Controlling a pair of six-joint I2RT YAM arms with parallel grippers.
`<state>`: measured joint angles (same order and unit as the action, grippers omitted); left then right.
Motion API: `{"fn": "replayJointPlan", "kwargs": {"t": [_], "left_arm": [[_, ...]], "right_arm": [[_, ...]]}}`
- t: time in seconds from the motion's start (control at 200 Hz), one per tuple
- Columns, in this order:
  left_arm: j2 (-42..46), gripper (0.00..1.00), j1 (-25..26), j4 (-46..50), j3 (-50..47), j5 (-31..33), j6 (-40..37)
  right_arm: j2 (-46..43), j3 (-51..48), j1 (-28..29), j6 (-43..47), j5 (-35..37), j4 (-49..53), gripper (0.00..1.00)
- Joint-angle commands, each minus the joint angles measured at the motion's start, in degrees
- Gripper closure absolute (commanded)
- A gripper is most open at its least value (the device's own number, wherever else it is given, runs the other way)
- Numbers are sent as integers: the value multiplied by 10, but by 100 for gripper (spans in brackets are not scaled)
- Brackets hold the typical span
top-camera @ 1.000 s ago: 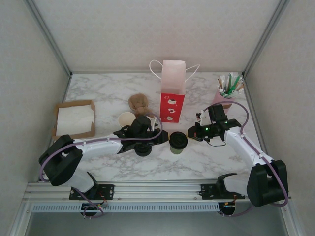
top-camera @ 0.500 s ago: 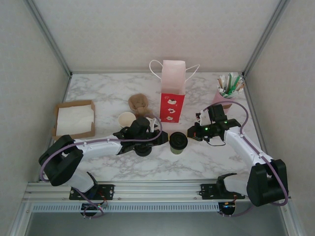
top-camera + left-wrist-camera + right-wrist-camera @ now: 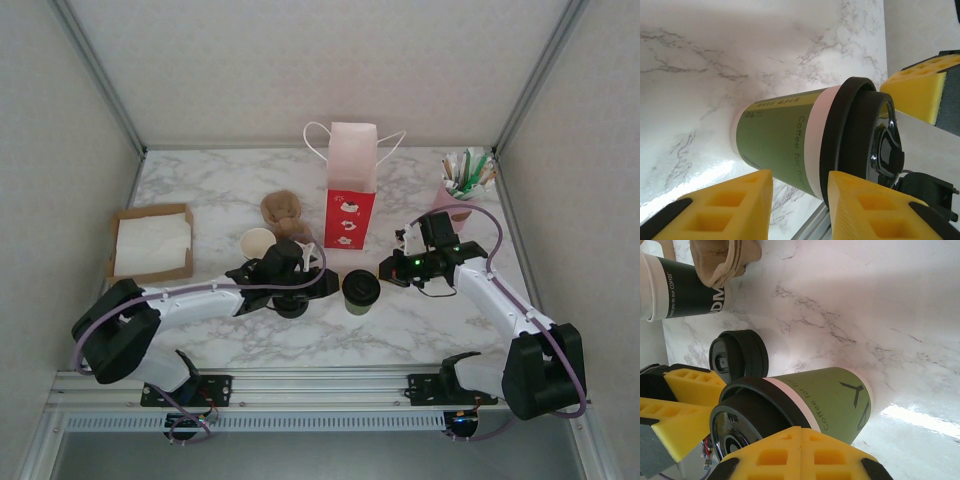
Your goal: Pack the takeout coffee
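Takeout coffee (image 3: pixel 360 290): standing upright on the bench (image 3: pixel 200 190).
Left hand (image 3: pixel 799 175): gaping partway just left of it, seemingly touching nothing.
Right hand (image 3: pixel 800 432): sitting fully closed, gripping nothing.

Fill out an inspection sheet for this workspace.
Surface: marble table, no spill seen.
Job's things: takeout coffee upright, lidded, between the two hands.
Clutter: loose lid, lidless cup, brown paper wad, gift bag, napkin tray, straw holder.
Hands: left hand open beside the coffee; right hand shut beside it.
Cables: purple cables along both arms, no snag seen.
Surroundings: white walls, aluminium frame.
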<state>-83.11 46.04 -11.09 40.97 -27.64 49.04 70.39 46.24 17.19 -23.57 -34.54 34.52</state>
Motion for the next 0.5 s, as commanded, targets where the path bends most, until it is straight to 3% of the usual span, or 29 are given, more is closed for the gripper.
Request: {"fn": "replayJointPlan", "kwargs": {"t": [0.0, 0.215, 0.496], "left_arm": [[21, 65, -8, 20, 8, 4, -14], [26, 60, -27, 8, 6, -22, -18], [-5, 62, -42, -43, 17, -98, -15]], "right_arm": [[11, 6, 8, 8, 14, 36, 100], [14, 9, 8, 10, 12, 37, 100], [21, 11, 9, 12, 11, 36, 100]]}}
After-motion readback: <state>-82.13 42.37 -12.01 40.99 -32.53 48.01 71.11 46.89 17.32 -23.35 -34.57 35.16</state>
